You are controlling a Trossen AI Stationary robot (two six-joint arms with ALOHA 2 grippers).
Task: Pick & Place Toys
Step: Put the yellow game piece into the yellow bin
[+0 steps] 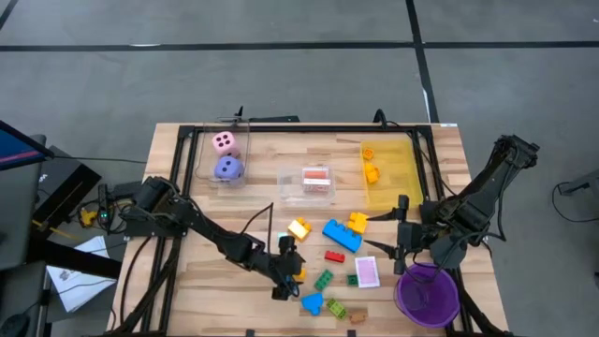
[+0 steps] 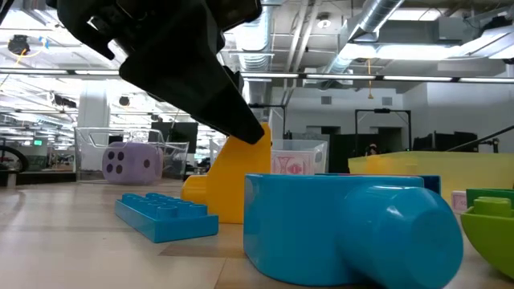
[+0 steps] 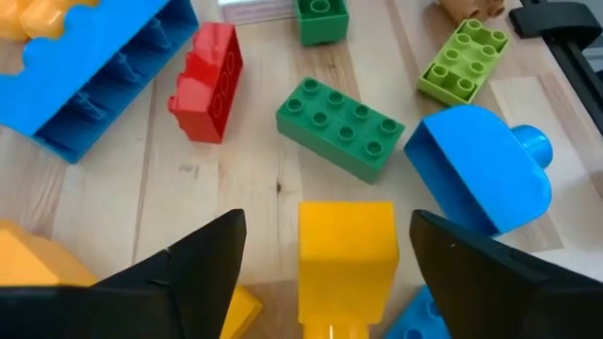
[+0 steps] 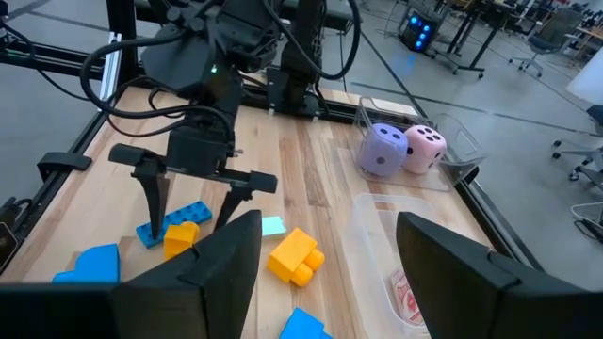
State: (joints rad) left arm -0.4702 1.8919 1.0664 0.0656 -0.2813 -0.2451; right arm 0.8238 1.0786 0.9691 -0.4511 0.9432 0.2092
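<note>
- The left gripper [image 3: 325, 268] is down at the front middle of the wooden table [image 1: 253, 187], its two dark fingers parted on either side of a small yellow plastic brick [image 3: 346, 254]; in the left wrist view there is a gap on each side, so nothing is gripped.
- That brick is a sloped piece with a rounded stud low on one side, standing on the boards, smooth on its upper face.
- Near it lie a dark green eight-stud brick [image 3: 340, 126], a red brick on its side [image 3: 206, 81], a lime green brick [image 3: 464, 62], a long blue brick seen from its hollow underside [image 3: 99, 71] and a rounded blue piece with a peg [image 3: 485, 168].
- The high view shows the wider spread: a pink dotted die [image 1: 224, 142] and a purple dotted die [image 1: 228, 168] in a clear bin at the back left, and a pink-backed card [image 1: 368, 272] just beside the round purple cup [image 1: 427, 294].
- The low view shows the rounded blue piece very close, hiding much of the table.
- The right gripper [image 4: 325, 254] hovers near the purple cup with its fingers partly apart and nothing between them.
</note>
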